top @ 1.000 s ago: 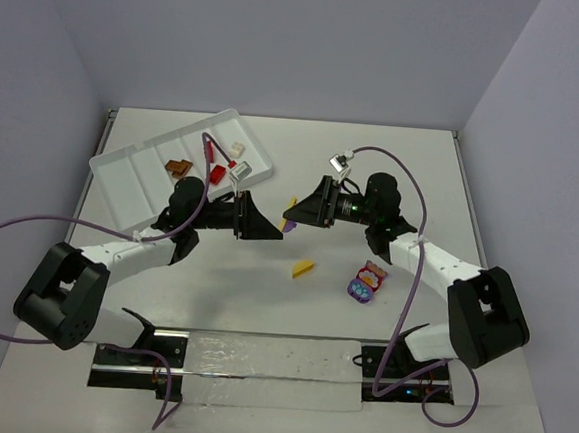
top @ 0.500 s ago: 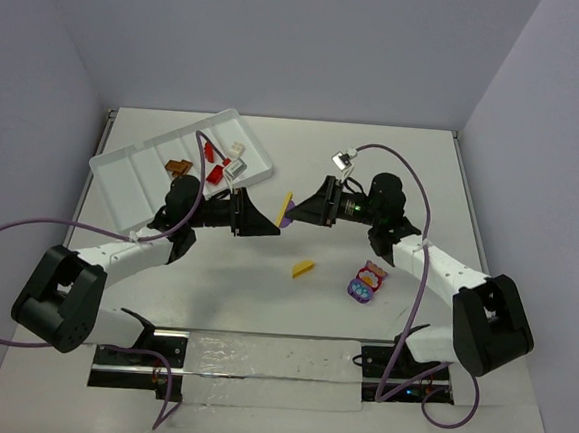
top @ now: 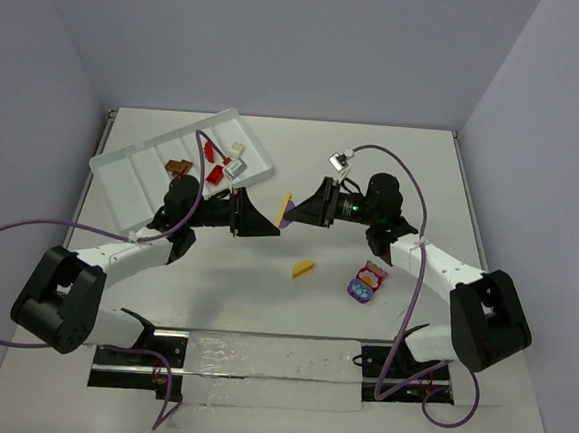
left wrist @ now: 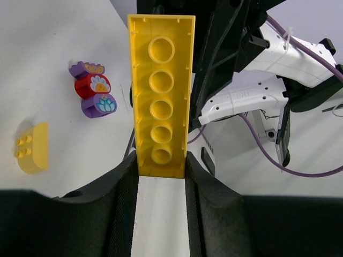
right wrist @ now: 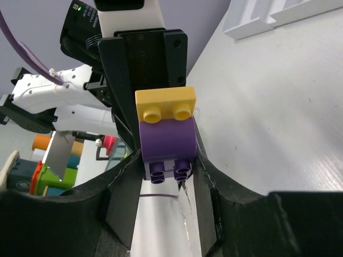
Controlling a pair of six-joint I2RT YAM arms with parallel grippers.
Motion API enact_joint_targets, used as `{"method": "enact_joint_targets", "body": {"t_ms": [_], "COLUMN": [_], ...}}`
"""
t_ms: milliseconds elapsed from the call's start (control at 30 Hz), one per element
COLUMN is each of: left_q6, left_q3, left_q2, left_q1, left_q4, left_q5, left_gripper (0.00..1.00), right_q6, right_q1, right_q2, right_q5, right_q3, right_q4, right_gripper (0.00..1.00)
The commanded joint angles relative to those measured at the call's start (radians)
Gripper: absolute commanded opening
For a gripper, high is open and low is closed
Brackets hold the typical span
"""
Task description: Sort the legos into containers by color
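My left gripper (left wrist: 161, 166) is shut on one end of a long yellow lego plate (left wrist: 161, 96), held in the air above the table's middle (top: 286, 204). A purple lego brick (right wrist: 167, 142) is stuck to the plate's side. My right gripper (right wrist: 167, 160) faces the left one, and its jaws press both sides of the purple brick. The white tray of containers (top: 122, 178) lies at the back left. It holds brown legos (top: 179, 168), red legos (top: 211, 152) and white legos (top: 237, 152).
A small rounded yellow brick (top: 303, 269) lies on the table in front of the grippers (left wrist: 33, 148). To its right sits a purple, red and pink cluster (top: 366, 283) (left wrist: 94, 89). Purple cables loop off both arms.
The right jaws have narrowed from wide apart onto the purple brick. Both grippers shifted slightly toward the back; the left kept its grip on the yellow plate.
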Motion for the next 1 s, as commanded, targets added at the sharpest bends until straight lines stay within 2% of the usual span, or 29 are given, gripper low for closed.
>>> {"method": "enact_joint_targets", "body": {"t_ms": [0, 33, 100, 133, 300, 433, 600, 667, 767, 833, 900, 967], "left_q6": [0.004, 0.006, 0.017, 0.020, -0.023, -0.030, -0.020, 0.027, 0.150, 0.234, 0.276, 0.302], "left_q3": [0.031, 0.032, 0.037, 0.038, 0.005, -0.018, -0.016, 0.021, 0.097, 0.219, 0.329, 0.358], "left_q2": [-0.026, -0.028, -0.037, -0.044, -0.094, -0.137, -0.159, -0.178, -0.228, -0.241, -0.211, -0.168], "left_q1": [0.005, 0.005, 0.007, 0.013, 0.085, 0.168, 0.212, 0.240, 0.310, 0.333, 0.354, 0.428], "left_q4": [0.041, 0.034, 0.008, 0.000, 0.030, 0.014, -0.031, -0.176, -0.473, -0.834, -1.050, -1.159], "left_q5": [0.005, 0.004, -0.003, -0.007, 0.006, 0.003, -0.012, -0.048, -0.246, -0.487, -0.833, -0.935], "left_gripper": [0.00, 0.00, 0.00, 0.00, 0.00, 0.00, 0.00, 0.00, 0.00, 0.00, 0.00, 0.00], "right_q6": [-0.003, -0.003, -0.007, -0.009, -0.023, -0.106, -0.201, -0.228, -0.281, -0.304, -0.316, -0.319], "right_q1": [0.013, 0.014, 0.011, 0.005, -0.031, -0.045, -0.045, -0.043, -0.042, -0.042, -0.042, -0.041], "right_q2": [-0.001, -0.003, -0.009, -0.016, -0.049, -0.080, -0.090, -0.097, -0.117, -0.131, -0.145, -0.148], "right_q5": [-0.014, -0.011, 0.003, 0.017, 0.078, 0.152, 0.265, 0.341, 0.423, 0.461, 0.486, 0.485], "right_q3": [0.021, 0.020, 0.006, -0.006, -0.060, -0.059, 0.011, 0.035, 0.070, 0.077, 0.085, 0.091], "right_q4": [0.068, 0.068, 0.065, 0.060, 0.016, -0.186, -0.380, -0.447, -0.562, -0.590, -0.623, -0.624], "right_gripper": [0.29, 0.22, 0.02, 0.00, 0.00, 0.00, 0.00, 0.00, 0.00, 0.00, 0.00, 0.00]}}
